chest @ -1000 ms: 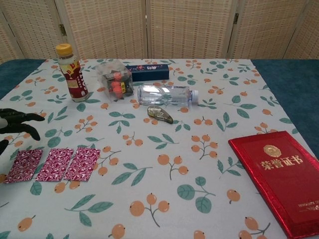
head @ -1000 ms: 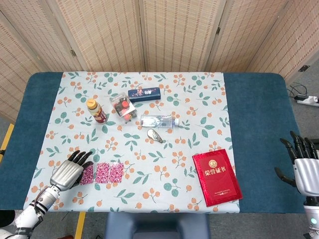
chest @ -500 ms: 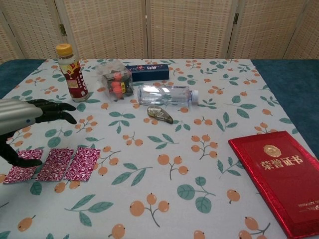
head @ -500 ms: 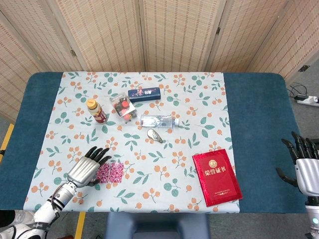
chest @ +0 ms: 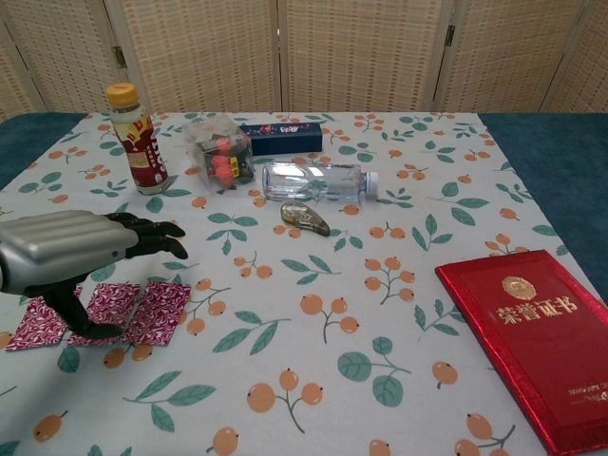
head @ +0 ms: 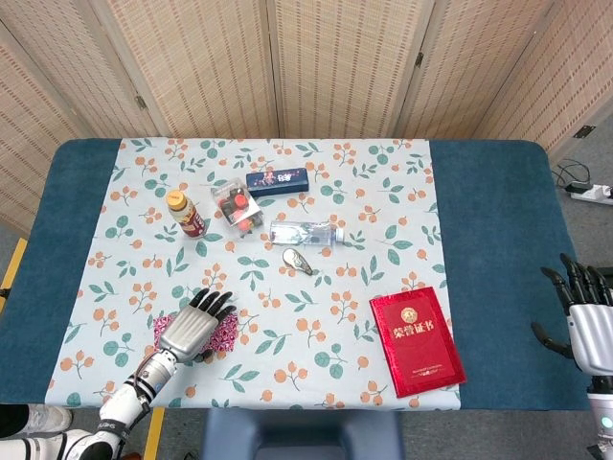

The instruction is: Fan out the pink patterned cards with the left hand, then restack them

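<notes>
Left hand: the left hand (head: pixel 194 332) (chest: pixel 71 249) hangs flat over the pink patterned cards (chest: pixel 104 312) (head: pixel 226 333), palm down, fingers stretched forward and a little apart. From the chest view the thumb points down and its tip touches the middle card — nothing is gripped.

Cards: three of them lie face down in a row near the front left edge of the floral tablecloth (head: pixel 287 287) (chest: pixel 313 332), narrow gaps between them. From the head view the hand covers most of them; only pink slivers show at either side.

Right hand: the right hand (head: pixel 586 316) sits off the table's right edge, upright, fingers spread and holding nothing. The chest view does not show it.

Red booklet: a red booklet (head: pixel 417 341) (chest: pixel 532 337) with gold lettering lies flat at the front right of the cloth, well apart from the cards.

Water bottle: a clear bottle (head: pixel 305 232) (chest: pixel 314 180) lies on its side mid-table, cap toward the right.

Small item: a small oval object (head: pixel 297 261) (chest: pixel 304 218) rests just in front of the bottle — I cannot tell what it is.

Drink bottle: a small bottle with a yellow cap (head: pixel 187 214) (chest: pixel 132 138) and red label stands upright at the back left.

Clear pack: a transparent pack (head: pixel 238 205) (chest: pixel 219 152) with red and dark contents sits beside it.

Dark box: a long dark blue box (head: pixel 277 180) (chest: pixel 279 136) lies behind the pack.
</notes>
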